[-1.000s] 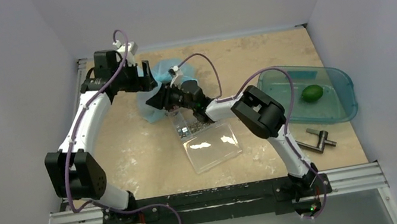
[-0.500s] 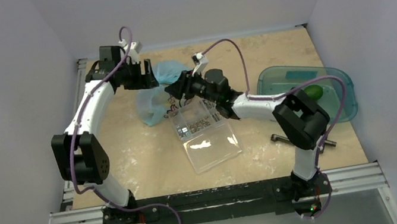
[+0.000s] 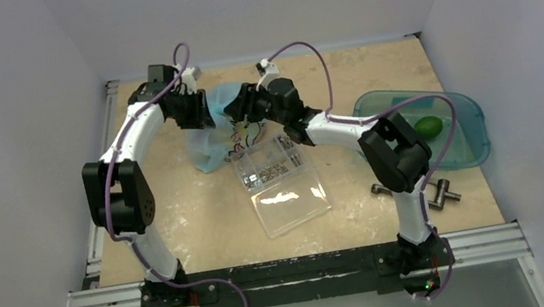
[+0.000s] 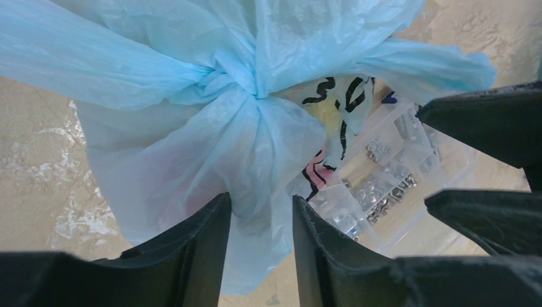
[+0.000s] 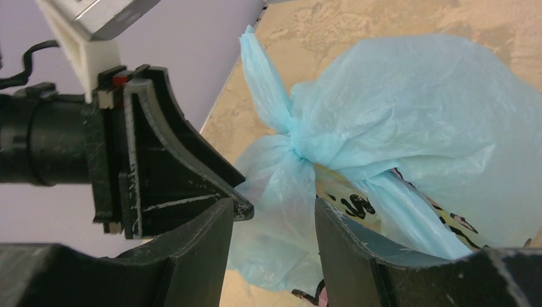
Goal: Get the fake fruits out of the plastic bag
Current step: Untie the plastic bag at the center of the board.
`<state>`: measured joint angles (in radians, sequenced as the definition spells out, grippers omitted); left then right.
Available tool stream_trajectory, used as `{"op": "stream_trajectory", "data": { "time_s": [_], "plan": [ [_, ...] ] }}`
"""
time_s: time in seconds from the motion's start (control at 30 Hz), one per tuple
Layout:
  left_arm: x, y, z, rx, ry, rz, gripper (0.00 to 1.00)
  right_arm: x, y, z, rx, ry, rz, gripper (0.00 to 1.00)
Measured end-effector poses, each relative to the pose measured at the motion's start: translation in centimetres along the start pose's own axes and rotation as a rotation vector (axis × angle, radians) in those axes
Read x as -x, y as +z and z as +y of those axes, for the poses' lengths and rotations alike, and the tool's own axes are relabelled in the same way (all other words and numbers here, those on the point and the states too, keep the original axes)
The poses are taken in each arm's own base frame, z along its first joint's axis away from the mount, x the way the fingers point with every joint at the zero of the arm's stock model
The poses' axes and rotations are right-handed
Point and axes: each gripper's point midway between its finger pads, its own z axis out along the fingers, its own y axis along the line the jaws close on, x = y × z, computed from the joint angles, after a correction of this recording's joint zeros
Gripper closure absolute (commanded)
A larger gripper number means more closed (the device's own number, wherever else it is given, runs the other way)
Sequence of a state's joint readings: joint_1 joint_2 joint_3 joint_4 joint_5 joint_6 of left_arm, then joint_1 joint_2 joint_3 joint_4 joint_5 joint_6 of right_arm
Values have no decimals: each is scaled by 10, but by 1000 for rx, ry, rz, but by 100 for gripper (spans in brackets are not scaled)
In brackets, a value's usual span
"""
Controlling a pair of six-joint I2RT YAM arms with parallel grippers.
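The light-blue plastic bag (image 3: 208, 145) lies at the back of the table, tied shut in a knot (image 4: 255, 96). Its printed panel (image 4: 339, 102) shows below the knot, and what it holds is hidden. My left gripper (image 4: 261, 201) stands open, with a loose tail of the bag hanging between its fingers but not pinched. My right gripper (image 5: 273, 208) faces it from the other side, also open, with nothing between its fingers. The two grippers (image 3: 201, 114) (image 3: 239, 112) nearly touch over the knot. One green fake fruit (image 3: 428, 127) lies in the teal tray (image 3: 377, 108).
A clear plastic box (image 3: 279, 179) of small metal parts lies open against the bag's near side, with its lid towards me. A grey metal tool (image 3: 433, 192) lies near the right arm's base. The walls stand close behind the bag.
The right arm has swung from over the clear box back to the bag's knot, and its jaws have widened. The left gripper has pushed in a little, and its jaws have narrowed around the bag's tail.
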<state>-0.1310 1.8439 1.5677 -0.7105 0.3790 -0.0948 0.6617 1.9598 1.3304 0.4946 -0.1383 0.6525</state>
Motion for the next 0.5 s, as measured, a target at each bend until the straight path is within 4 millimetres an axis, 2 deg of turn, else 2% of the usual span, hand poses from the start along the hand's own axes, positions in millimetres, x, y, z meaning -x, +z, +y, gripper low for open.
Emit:
{"op": "stream_trajectory", "data": {
  "time_s": [0.17, 0.27, 0.5],
  "plan": [
    [-3, 1, 3, 17, -8, 15, 82, -11, 18, -13, -50, 115, 18, 48],
    [-2, 0, 2, 16, -15, 14, 100, -18, 27, -23, -92, 182, 23, 46],
    [0, -1, -1, 4, -29, 13, 100, -28, 44, -42, -185, 287, 14, 45]
  ]
}}
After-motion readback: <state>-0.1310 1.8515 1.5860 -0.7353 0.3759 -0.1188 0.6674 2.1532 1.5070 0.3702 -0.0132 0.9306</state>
